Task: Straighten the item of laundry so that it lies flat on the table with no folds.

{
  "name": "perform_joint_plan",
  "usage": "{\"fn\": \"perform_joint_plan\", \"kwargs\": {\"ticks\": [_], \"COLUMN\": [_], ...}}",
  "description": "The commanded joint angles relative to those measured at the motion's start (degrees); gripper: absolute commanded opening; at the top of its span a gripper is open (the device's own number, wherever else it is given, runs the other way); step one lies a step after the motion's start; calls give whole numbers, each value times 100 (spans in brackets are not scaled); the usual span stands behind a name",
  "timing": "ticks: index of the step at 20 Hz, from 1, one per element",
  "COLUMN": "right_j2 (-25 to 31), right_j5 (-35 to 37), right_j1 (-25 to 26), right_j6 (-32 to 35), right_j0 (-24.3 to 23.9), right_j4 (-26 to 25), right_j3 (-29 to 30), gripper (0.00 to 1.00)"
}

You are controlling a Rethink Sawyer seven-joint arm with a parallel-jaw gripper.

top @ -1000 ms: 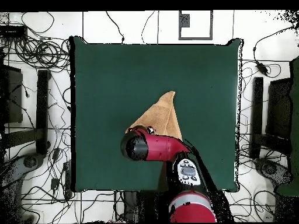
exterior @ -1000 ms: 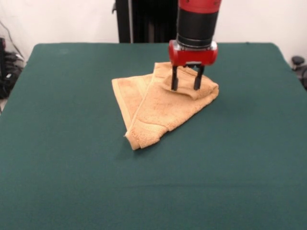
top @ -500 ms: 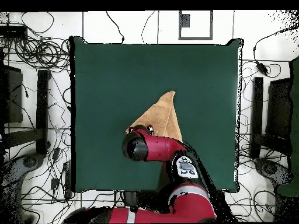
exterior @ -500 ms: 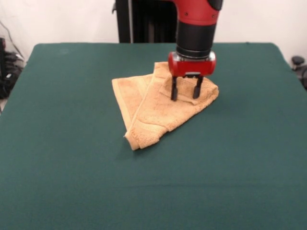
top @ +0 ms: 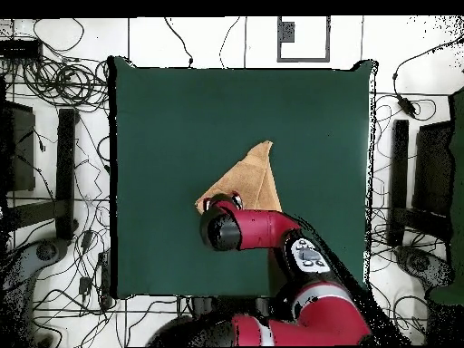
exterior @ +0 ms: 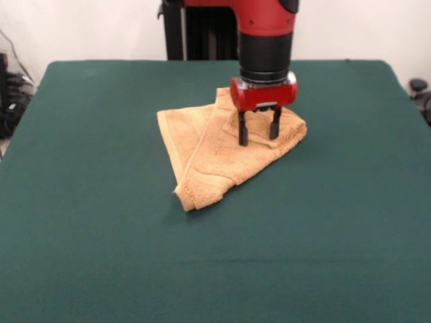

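Note:
The item of laundry [exterior: 219, 155], a tan-orange towel, lies folded over itself in a rough triangle near the middle of the table [exterior: 101, 235]. One layer overlaps another, and a thick folded corner points toward the near side. My gripper [exterior: 258, 138] points straight down over the towel's right part, open, with both fingertips at or just above the top layer. From above, the towel [top: 252, 174] shows as a triangle on the green table [top: 181, 118], and the red arm [top: 258, 228] covers its lower edge and hides most of the gripper.
Cables and stands [top: 54, 181] crowd the floor around the table in the overhead view. A black pedestal column [exterior: 202, 30] rises behind the far table edge.
The gripper has shifted slightly lower onto the towel, still open. The raised fold between its fingers is still there. In the overhead view the arm's elbow has swung to the right.

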Motion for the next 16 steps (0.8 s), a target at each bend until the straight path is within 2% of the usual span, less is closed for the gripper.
{"fn": "perform_joint_plan", "kwargs": {"ticks": [1, 7, 16], "right_j2": [1154, 1067, 876], "right_j5": [297, 318, 157], "right_j1": [575, 502, 361], "right_j6": [-290, 4, 388], "right_j0": [-615, -682, -445], "right_j4": [-699, -979, -982], "right_j3": [-373, -410, -337], "gripper": [100, 100, 100]}}
